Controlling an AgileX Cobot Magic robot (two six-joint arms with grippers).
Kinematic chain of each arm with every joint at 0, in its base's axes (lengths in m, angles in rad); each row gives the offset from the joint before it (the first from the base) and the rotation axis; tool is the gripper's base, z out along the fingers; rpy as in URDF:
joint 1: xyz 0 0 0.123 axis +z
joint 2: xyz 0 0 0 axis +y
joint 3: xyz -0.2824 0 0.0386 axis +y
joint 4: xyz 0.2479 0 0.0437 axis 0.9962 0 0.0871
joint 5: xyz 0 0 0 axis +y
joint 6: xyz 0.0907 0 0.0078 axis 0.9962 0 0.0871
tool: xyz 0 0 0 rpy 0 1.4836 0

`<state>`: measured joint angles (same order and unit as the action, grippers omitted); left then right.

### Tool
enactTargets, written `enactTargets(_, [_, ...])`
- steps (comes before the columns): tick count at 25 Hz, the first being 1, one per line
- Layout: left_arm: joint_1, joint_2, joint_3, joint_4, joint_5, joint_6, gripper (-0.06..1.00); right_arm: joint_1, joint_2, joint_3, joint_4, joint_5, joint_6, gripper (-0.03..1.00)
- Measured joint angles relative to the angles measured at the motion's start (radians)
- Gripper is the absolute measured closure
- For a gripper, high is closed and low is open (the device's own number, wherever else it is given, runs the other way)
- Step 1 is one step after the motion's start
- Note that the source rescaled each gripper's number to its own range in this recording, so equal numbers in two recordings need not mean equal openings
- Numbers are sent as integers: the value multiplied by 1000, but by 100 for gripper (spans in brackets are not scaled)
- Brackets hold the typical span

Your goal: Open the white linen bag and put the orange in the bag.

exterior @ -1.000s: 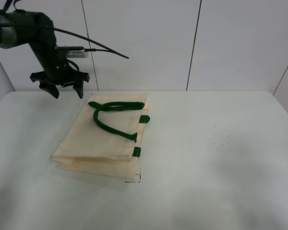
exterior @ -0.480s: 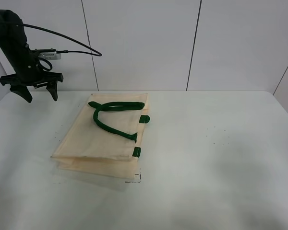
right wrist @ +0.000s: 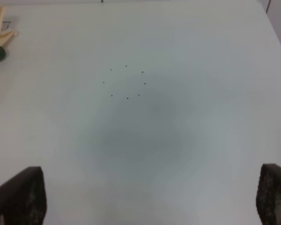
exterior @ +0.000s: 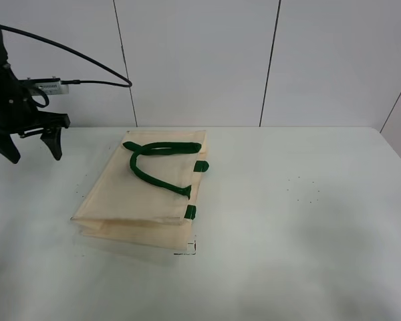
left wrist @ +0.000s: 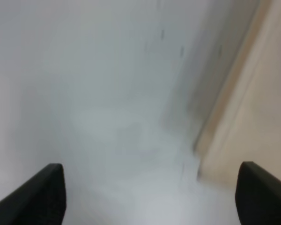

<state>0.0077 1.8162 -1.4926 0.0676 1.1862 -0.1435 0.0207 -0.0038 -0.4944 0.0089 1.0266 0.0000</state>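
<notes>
Plain matte white counter (exterior: 307, 221) against pale wall panels (exterior: 200, 60), the flat cream cloth white linen bag (exterior: 144, 194) lying left of centre, both grippers, left gripper (exterior: 30, 148) and right gripper (right wrist: 150, 199), with jaws spread apart, empty.

No readable text, label, brand or number shows; the small white tag (exterior: 45, 86) on the black arm is illegible

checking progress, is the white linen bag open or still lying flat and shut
Flat and shut: the white linen bag lies flat on the table, handles on top, no gap at its mouth. No orange is in view.
</notes>
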Motion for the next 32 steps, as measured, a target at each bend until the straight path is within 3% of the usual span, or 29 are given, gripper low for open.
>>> enactTargets(12, [0, -680, 639, 0, -3, 32, 2, 0, 0, 0, 0, 0, 0, -3])
enactTargets(19, [0, -1110, 923, 0, -79, 71, 3, 0, 0, 0, 0, 0, 0, -3])
enactTargets(27, [0, -1544, 998, 0, -122, 114, 3, 0, 0, 0, 0, 0, 0, -3])
enactTargets(32, [0, -1694, 998, -12, -122, 117, 3, 0, 0, 0, 0, 0, 0, -3])
